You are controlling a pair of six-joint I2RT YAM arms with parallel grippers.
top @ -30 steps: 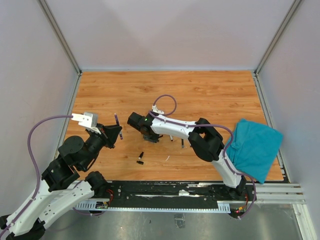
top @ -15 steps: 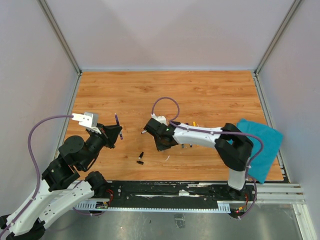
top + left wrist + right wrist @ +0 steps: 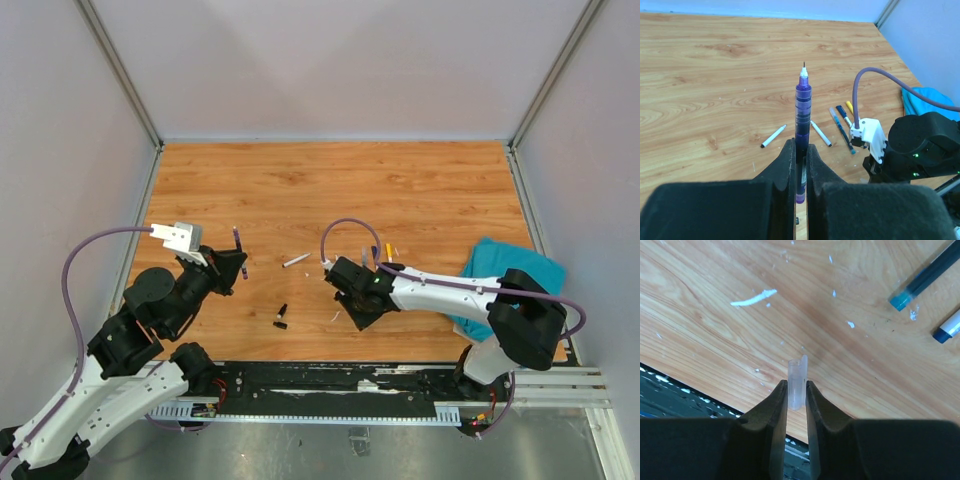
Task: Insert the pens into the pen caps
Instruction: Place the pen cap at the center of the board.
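We see the purple pen (image 3: 802,107) held upright across the left gripper's fingers, its fine tip pointing up. Its lower barrel is pinched between the two clenched fingers. The pen is lifted clear of the table (image 3: 715,75), over the left side.

The translucent cap (image 3: 797,380), a short pale tube, sits in the right gripper (image 3: 796,390). The fingers are clamped against its sides and its end pokes out past the tips. That gripper hangs over the wood close to the near edge, and a white scrap (image 3: 754,297) lies on the boards beyond it. Pen and cap are well apart, each on its own side.

Between the two grippers a white pen (image 3: 296,260) lies flat, and a small black cap (image 3: 281,318) lies nearer the near edge. Just behind the right gripper further pens (image 3: 840,122) lie in a loose cluster, among them a teal-tipped pen (image 3: 922,280) and a yellow pen (image 3: 849,106). A teal cloth (image 3: 505,270) lies crumpled at the table's right edge.
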